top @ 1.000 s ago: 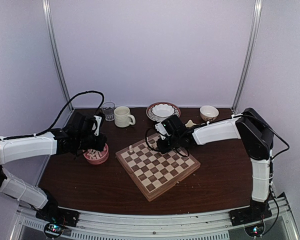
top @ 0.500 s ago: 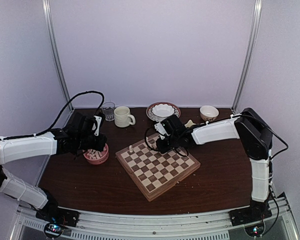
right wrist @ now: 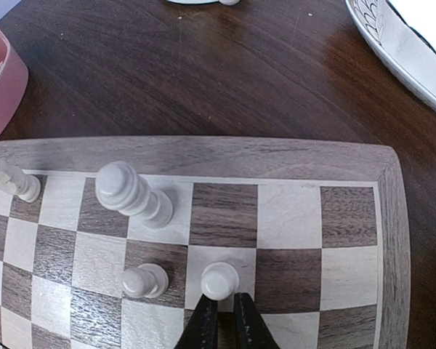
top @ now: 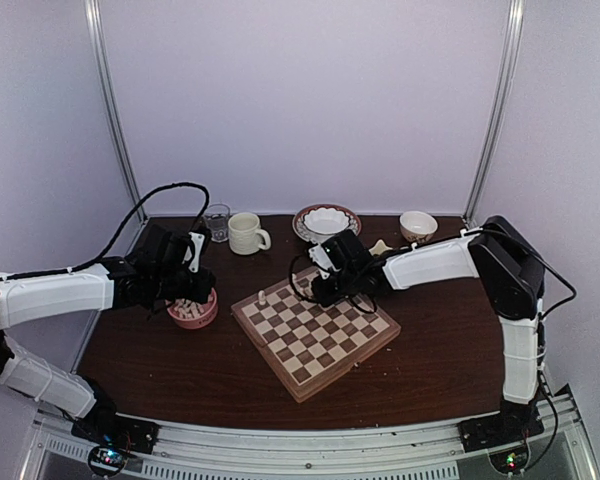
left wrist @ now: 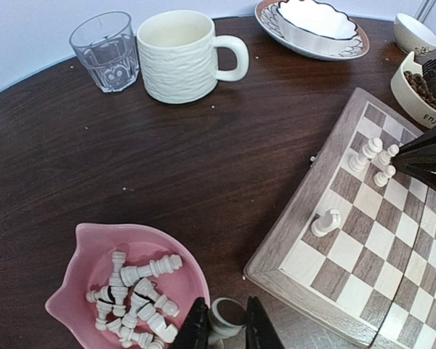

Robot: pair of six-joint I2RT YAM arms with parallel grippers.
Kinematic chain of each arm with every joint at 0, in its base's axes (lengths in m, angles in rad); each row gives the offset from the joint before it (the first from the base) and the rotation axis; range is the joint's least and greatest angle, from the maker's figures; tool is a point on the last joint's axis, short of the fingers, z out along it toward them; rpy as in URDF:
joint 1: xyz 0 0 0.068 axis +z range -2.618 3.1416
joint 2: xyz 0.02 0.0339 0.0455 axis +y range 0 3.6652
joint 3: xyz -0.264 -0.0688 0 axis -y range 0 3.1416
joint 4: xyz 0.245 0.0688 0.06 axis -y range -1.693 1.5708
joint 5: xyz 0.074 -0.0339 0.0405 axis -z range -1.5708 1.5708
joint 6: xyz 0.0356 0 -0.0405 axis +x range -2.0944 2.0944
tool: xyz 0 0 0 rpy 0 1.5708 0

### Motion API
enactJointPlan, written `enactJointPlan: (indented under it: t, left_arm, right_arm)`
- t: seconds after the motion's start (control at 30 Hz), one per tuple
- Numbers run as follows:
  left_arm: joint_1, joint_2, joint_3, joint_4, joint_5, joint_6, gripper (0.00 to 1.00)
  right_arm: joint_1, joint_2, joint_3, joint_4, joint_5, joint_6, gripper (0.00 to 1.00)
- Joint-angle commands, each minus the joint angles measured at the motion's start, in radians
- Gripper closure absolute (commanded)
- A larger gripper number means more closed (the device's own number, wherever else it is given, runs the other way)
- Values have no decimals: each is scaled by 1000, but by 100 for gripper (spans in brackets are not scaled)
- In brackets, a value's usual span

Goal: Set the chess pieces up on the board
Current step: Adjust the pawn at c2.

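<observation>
The board (top: 352,352) lies mid-table; its rim shows in the left wrist view (left wrist: 299,195) and the right wrist view (right wrist: 203,149). A pink bowl (left wrist: 80,265) holds several cream chess pieces (left wrist: 134,294) lying down. My left gripper (left wrist: 225,329) hovers at the bowl's right edge (top: 192,297), shut on a chess piece (left wrist: 229,314) whose round base shows. My right gripper (right wrist: 225,309) is over the board's far side (top: 325,293), its jaws close together on a pawn (right wrist: 219,279) standing on a light square. Another pawn (right wrist: 144,281), a tall piece (right wrist: 131,193) and a corner piece (right wrist: 11,180) stand nearby.
A cream mug (left wrist: 178,54), a glass (left wrist: 105,51) and a patterned plate (left wrist: 269,18) with a white bowl (left wrist: 312,16) stand at the back. Two small bowls (left wrist: 413,91) (left wrist: 414,30) sit at the back right. Side walls are close.
</observation>
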Motion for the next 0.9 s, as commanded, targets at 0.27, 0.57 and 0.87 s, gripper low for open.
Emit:
enactJointPlan:
  t: [0.27,0.57,0.87]
  left_arm:
    - [8,-8,-5,175,449,-56,87]
    - [6,-26,-80,462,732,-138,87]
    - [-21,23,-140,716,838,-226,87]
  right_arm:
    - [51,-235,-169,119,16,31,79]
    - [180,-342,-270,318,-127,69,60]
    - [203,-348,-340,509,-250,100,52]
